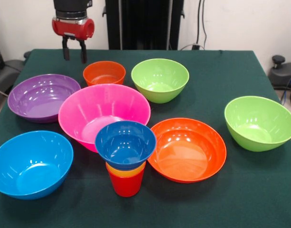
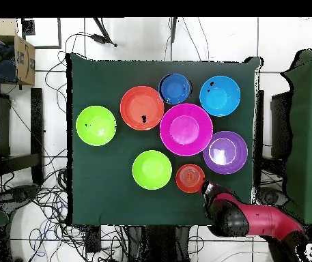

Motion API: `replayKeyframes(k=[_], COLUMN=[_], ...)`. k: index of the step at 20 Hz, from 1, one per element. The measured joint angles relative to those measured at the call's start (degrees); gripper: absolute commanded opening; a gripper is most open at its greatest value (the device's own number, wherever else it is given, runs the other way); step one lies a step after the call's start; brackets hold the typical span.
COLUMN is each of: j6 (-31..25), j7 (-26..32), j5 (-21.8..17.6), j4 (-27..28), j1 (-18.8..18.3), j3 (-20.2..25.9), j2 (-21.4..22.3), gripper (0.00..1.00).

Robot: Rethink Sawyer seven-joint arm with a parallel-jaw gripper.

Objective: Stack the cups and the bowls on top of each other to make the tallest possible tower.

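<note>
The tower stands near the table's front: a red cup (image 1: 126, 184) lowest, an orange cup (image 1: 126, 169) nested in it, and a small blue bowl (image 1: 125, 142) on top. From overhead the blue bowl (image 2: 175, 88) hides both cups. My gripper (image 1: 74, 52) hangs open and empty over the table's back left, just left of the small orange-red bowl (image 1: 104, 72). In the overhead view the gripper (image 2: 206, 185) is right beside that bowl (image 2: 190, 177). The large pink bowl (image 1: 103, 114) sits just behind the tower and touches it.
On the green table (image 1: 221, 71) stand a purple bowl (image 1: 41, 95), a light blue bowl (image 1: 31, 161), a large orange-red bowl (image 1: 187, 148) and two lime green bowls (image 1: 159, 78) (image 1: 259, 122). A cardboard box (image 2: 23, 60) sits off the table.
</note>
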State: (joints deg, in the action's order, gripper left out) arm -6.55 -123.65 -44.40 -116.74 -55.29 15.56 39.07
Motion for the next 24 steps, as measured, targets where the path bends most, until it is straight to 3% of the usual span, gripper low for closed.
replayKeyframes(k=[9, 24], j6=[-2.2, -1.4], j7=[0.0, 0.0], j5=[3.2, 3.8], j4=[0.0, 0.0], j1=[0.3, 7.6], j3=[1.6, 1.2], j2=[2.7, 1.7], gripper=[1.00, 1.00])
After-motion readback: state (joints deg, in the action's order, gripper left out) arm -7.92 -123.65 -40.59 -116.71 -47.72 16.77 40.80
